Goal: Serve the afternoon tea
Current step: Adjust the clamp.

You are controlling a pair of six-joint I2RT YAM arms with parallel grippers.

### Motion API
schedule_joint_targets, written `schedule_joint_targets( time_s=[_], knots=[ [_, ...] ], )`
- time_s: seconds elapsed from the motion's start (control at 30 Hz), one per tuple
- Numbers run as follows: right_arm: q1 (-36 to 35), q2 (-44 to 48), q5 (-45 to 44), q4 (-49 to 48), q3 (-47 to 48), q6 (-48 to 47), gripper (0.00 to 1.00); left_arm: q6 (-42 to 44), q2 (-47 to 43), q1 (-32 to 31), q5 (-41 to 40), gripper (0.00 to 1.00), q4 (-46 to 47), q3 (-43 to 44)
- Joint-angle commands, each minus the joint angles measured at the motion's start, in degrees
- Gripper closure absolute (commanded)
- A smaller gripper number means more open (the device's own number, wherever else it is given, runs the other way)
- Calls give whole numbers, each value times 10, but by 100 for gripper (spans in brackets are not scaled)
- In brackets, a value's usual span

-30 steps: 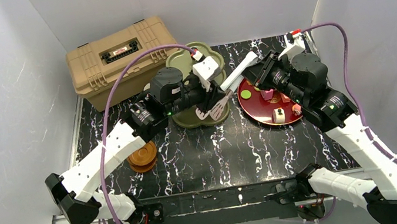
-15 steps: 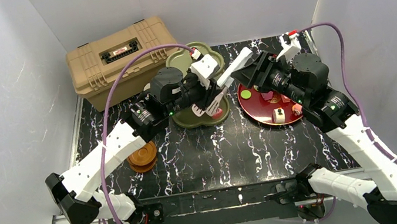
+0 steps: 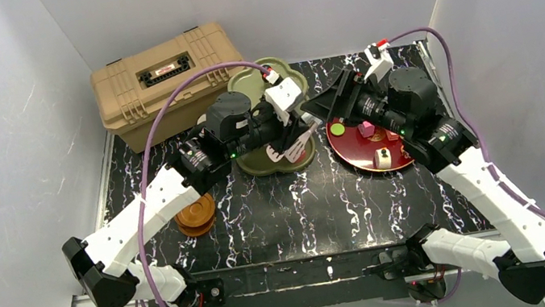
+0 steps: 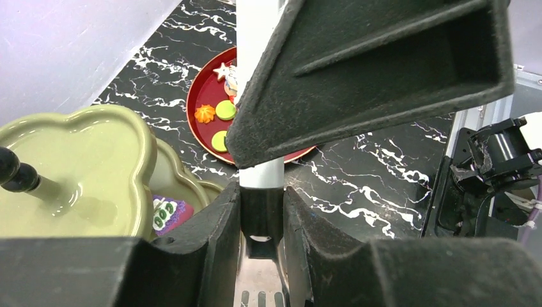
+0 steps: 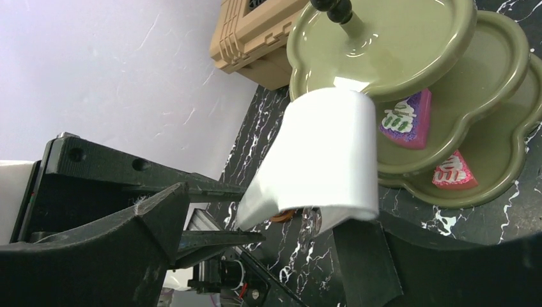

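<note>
The olive-green tiered stand (image 3: 258, 79) with a black knob stands at the table's back centre. A purple toy cake (image 5: 409, 118) and a pink one (image 5: 450, 171) lie on its lower tiers. My left gripper (image 3: 292, 130) is shut on the black neck of a white-handled slotted spatula (image 4: 259, 38), right beside the stand (image 4: 83, 147). My right gripper (image 3: 325, 105) is open. Its jaws stand wide apart around the spatula's white handle end (image 5: 326, 153). The red plate (image 3: 350, 150) holds several small toy cakes.
A tan toolbox (image 3: 168, 79) sits at the back left, next to the stand. A stack of brown saucers (image 3: 195, 214) lies under the left arm. White walls close in the table on three sides.
My right gripper has opened and let go of the spatula's white handle, and its wrist has shifted slightly left and back. My left gripper still holds the spatula in the same place.
</note>
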State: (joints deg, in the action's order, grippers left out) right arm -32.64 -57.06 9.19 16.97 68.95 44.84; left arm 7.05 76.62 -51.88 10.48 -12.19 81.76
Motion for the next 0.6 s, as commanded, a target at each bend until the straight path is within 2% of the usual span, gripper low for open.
schedule_joint_targets(
  time_s=[0.0, 0.1, 0.23, 0.37, 0.43, 0.5, 0.57],
  knots=[
    [-1, -1, 9, -17, 35, -4, 15, 17, -26, -2, 15, 100, 28, 1],
    [-1, -19, 18, -14, 42, 4, 24, 24, -29, -2, 13, 100, 35, -3],
    [-1, -28, 25, -17, 32, 19, 42, 47, -36, -2, -1, 100, 53, -14],
    [-1, -22, 16, -21, 25, 22, 56, 56, -36, -2, -8, 99, 52, -17],
    [-1, -21, 8, -19, 29, 18, 61, 48, -35, -2, 5, 88, 42, -14],
    [-1, -21, -8, -4, 39, 3, 63, 35, -31, -2, 20, 62, 21, -6],
    [-1, -20, -29, 14, 52, -20, 64, 16, -26, -2, 25, 47, -2, 12]
  ],
)
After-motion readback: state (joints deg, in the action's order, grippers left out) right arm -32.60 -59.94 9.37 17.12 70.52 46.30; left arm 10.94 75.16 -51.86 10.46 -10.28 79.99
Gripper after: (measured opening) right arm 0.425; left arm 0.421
